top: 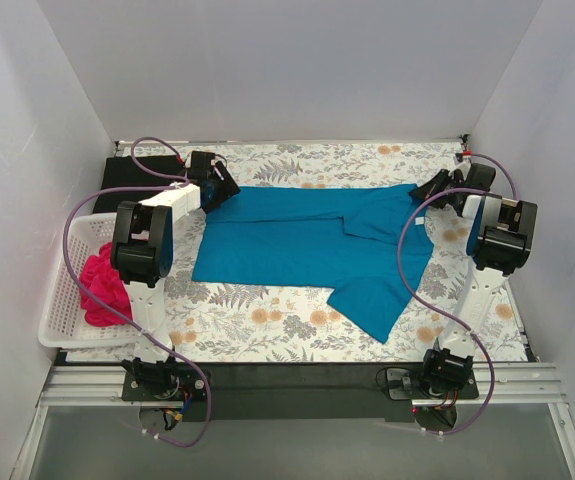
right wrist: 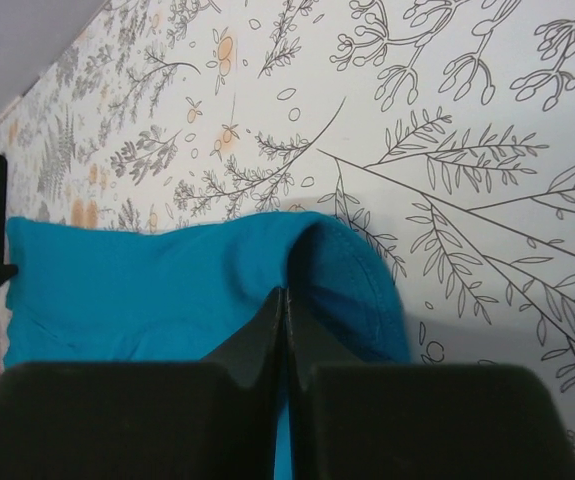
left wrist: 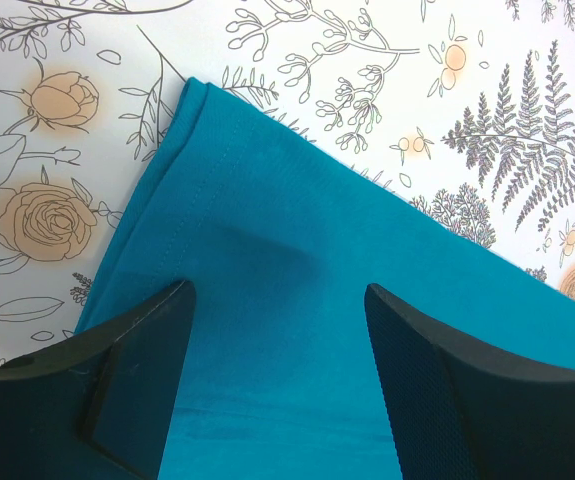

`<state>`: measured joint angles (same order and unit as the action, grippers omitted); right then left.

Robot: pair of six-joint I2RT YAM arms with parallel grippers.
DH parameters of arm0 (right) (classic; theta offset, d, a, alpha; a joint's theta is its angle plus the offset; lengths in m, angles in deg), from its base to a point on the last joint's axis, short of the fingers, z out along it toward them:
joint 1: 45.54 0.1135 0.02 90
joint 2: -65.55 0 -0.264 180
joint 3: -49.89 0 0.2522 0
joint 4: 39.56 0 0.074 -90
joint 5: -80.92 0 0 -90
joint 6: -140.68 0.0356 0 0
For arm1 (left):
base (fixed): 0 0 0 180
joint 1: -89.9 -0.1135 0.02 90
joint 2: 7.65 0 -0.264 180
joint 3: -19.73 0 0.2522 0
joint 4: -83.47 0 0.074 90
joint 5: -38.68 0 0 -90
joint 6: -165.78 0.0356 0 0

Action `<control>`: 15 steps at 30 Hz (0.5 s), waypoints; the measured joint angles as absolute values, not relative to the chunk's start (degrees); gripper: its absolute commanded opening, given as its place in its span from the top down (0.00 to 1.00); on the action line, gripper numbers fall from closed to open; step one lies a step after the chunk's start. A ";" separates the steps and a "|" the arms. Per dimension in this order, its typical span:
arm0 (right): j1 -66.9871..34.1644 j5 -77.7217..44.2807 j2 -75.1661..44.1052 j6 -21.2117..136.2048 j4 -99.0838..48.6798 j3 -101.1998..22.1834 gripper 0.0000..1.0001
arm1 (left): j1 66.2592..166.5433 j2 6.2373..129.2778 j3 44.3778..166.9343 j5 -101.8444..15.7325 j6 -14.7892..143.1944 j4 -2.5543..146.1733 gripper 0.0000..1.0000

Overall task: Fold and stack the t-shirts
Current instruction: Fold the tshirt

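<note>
Top external shows the teal-blue t-shirt (top: 307, 240) mid-table on the floral table covering (top: 267, 325), its far side and one sleeve already folded in over the body, long axis running left to right, the other sleeve (top: 372, 300) splayed toward the near right. The left gripper (top: 217, 190) sits at the shirt's far-left corner and the right gripper (top: 437, 188) at its far-right corner. In the left wrist view the jaws are wide apart and hold nothing, with the fingers (left wrist: 132, 385) straddling the cloth just inside the hemmed corner (left wrist: 192, 95). In the right wrist view the jaws are pressed together, pinching a raised fold at the teal cloth's edge. We judge the step to be finishing the fold of the far side, already laid over, and letting go of it. To do it well, we want the right gripper to open and let go of the cloth before either arm lifts, since a lift with the cloth still held would likely skew the fold. Both arms should then lift clear of the cloth. For room, there is open covering on the near side of the shirt. The white mesh basket (top: 62, 300) holding the magenta-pink t-shirt (top: 97, 285) sits at the left edge, close to the left arm. The side walls (top: 27, 150) are near both arms, so we'd lift straight up, not outward.
</note>
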<state>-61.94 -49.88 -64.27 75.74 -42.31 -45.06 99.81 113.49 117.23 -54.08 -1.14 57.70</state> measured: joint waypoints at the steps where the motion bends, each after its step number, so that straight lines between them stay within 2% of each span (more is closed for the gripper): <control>1: -61.94 -49.88 -64.27 75.61 -42.29 -45.06 0.99 | 99.81 113.49 117.23 -54.08 -1.17 57.70 0.32; 15: -62.82 -47.01 -60.42 74.47 -42.24 -41.87 0.99 | 99.84 113.52 117.23 -54.48 -1.69 57.65 0.32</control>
<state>-62.82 -47.01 -60.42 74.47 -42.24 -41.87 99.84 113.52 117.23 -54.48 -1.69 57.65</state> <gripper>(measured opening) 0.019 0.681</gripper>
